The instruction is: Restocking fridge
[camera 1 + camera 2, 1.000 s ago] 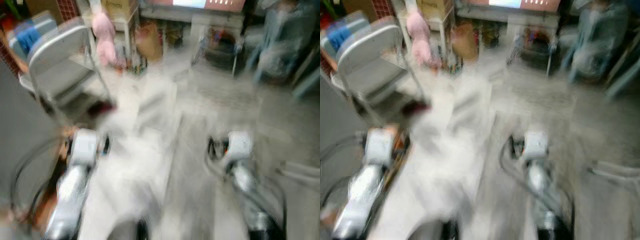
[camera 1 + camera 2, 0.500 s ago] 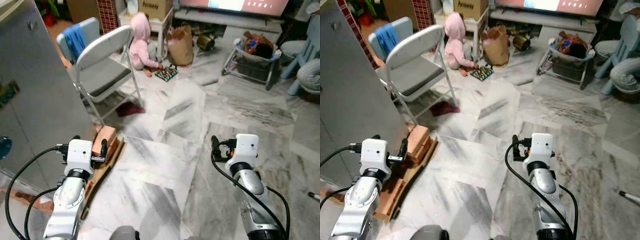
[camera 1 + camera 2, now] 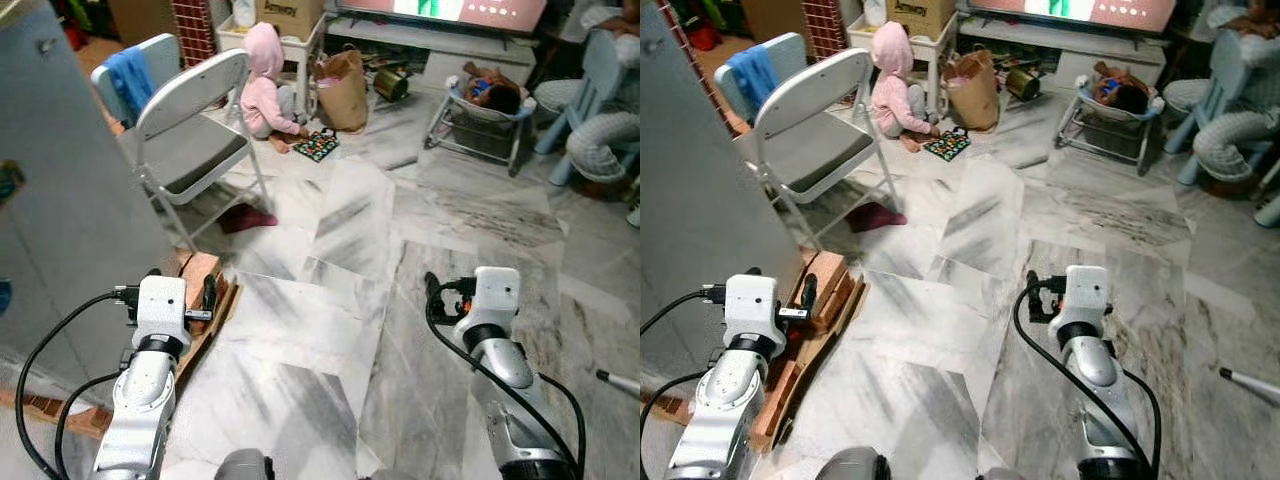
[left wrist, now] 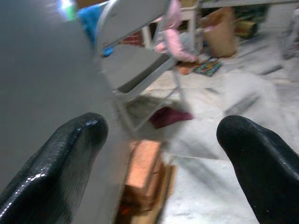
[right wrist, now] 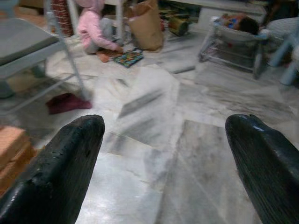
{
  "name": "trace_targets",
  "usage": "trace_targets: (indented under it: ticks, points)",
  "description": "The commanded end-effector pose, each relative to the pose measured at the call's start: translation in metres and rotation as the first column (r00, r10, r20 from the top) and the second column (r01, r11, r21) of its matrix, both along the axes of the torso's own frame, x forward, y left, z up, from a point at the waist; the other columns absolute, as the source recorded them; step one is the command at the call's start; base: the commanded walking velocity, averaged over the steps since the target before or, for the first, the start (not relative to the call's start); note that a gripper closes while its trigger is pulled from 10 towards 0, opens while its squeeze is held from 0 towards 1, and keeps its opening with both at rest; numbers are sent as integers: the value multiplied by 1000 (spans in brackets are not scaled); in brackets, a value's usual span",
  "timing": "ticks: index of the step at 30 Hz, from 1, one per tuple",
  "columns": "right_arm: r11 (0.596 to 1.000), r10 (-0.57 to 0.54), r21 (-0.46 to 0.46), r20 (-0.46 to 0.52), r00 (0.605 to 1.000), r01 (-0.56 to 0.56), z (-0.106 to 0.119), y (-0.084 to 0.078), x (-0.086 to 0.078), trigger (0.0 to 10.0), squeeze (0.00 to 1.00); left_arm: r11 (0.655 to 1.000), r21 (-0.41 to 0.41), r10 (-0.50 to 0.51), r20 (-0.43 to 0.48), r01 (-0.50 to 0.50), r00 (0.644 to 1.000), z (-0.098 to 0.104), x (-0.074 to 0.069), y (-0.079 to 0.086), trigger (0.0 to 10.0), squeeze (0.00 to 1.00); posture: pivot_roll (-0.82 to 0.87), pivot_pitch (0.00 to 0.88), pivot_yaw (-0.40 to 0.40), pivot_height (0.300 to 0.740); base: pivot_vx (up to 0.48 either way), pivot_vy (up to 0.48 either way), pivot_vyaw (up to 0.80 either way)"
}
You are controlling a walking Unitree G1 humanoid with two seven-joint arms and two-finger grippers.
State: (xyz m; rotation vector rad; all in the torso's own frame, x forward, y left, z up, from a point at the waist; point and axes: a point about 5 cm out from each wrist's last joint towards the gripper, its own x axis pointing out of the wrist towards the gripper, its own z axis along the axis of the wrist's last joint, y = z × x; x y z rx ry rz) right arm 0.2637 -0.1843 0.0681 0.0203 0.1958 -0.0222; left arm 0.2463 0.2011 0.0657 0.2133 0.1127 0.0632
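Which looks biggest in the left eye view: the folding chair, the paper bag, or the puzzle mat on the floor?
1. Folding chair, by far the biggest.
2. Paper bag.
3. Puzzle mat, the smallest.
The bag and mat lie farther from the camera than the chair, so they look a bit smaller than they really are.

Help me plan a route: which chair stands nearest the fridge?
The grey folding chair, standing right beside the grey fridge; one light blue chair sits just behind the folding chair, another across the room.

My view sharpens and swings.
The blur clears; the grey metal folding chair and grey fridge side sit slightly differently in my view.
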Motion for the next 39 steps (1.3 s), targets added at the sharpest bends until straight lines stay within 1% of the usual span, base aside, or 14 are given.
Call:
trace_targets:
  ticks: [1,3,7,10,17,24,27,32,37,39]
  points:
    - [1000,11,0,13,1000,-11,3,1,-1,10000,0,1000,11,16,-12,-16,1000,-2,-2,3,10000,0,99,65,-29,740,0,480,0]
    - [1000,14,5,19,1000,-14,3,-1,-3,10000,0,999,29,28,-8,-28,1000,-3,-4,5,10000,0,98,65,-29,740,0,480,0]
    - [1000,18,7,24,1000,-18,3,-1,-5,10000,0,999,35,21,-7,-21,1000,-3,-5,5,10000,0,100,66,-29,740,0,480,0]
    - [999,40,5,27,999,-40,2,1,-7,10000,0,999,44,16,-3,-16,1000,-4,-5,4,10000,0,100,67,-29,740,0,480,794]
    - [999,40,16,21,999,-40,-1,1,-7,10000,0,999,46,24,1,-24,1000,-2,-7,4,10000,0,105,69,-31,740,0,480,737]
    - [1000,20,11,4,1000,-21,-5,-2,-9,10000,0,999,40,23,6,-24,1000,-2,-8,4,10000,0,107,67,-32,740,0,424,0]
    - [1000,-17,-16,-18,1000,16,-9,-6,-11,10000,0,999,46,-12,1,12,1000,-3,-14,2,10000,0,108,69,-31,740,0,0,0]
    - [998,-59,-13,-42,997,58,-13,-13,-13,10000,0,998,57,-27,-5,27,1000,-4,-18,4,10000,0,110,73,-37,740,0,0,0]
    - [998,-67,2,-53,996,67,-14,-14,-13,10000,0,998,57,-27,-10,27,1000,-4,-19,7,10000,0,111,75,-38,740,0,0,0]
    - [998,-69,4,-61,996,69,-15,-14,-13,10000,0,998,60,-31,-12,32,999,-4,-19,8,10000,0,112,75,-39,740,0,0,-800]
